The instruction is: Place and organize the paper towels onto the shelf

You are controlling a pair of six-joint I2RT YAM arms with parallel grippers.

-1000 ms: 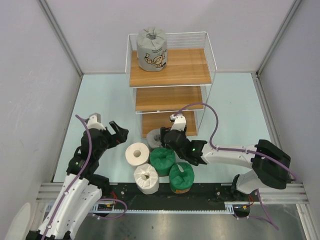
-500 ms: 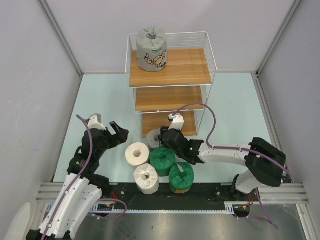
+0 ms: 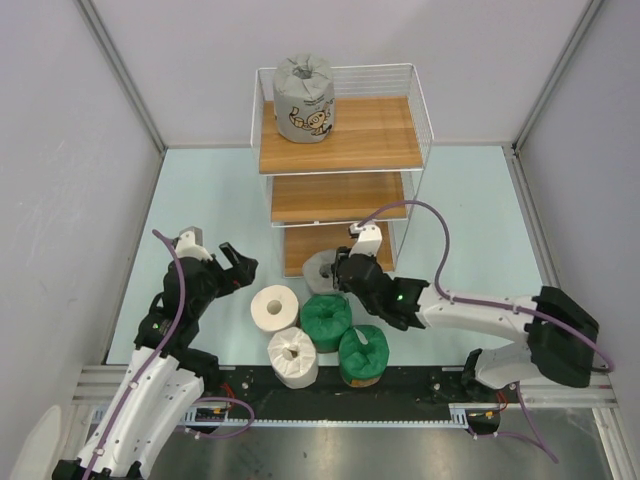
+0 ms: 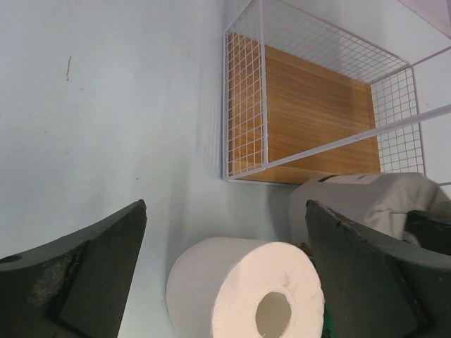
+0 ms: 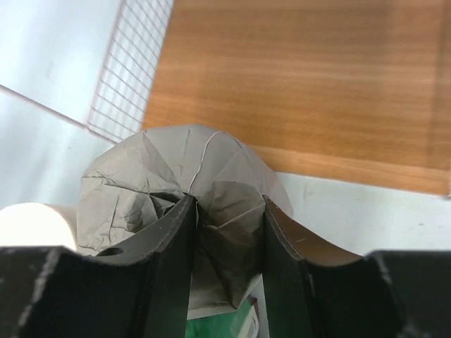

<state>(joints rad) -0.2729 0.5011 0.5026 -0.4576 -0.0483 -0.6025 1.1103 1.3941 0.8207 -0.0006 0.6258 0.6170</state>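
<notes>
Risk, shelf [image 3: 370, 135]: the lowest board is sitting close under the middle one. I am judging that a fat roll going in there could catch on the board edge or the white wire frame and tip.

Risk, grey roll [image 3: 318, 268]: the right gripper [image 5: 225, 239] is pinching only the roll's thick side wall, one finger in the core hole, jaws a little apart. The paper could slip or tear under load, dropping the roll against the green rolls [image 3: 325, 320] just beside it.

The left gripper [image 3: 238, 262] is hanging wide apart beside a white roll [image 4: 243, 289], holding nothing.

Look: the grey roll is sitting right at the front of the lowest tier, and I cannot tell whether it is resting on the table or lifted. Its wrapper is bunching in crumpled pleats toward the centre. A second grey roll [image 3: 304, 97], cartoon-printed, is standing upright at the left of the top board.
</notes>
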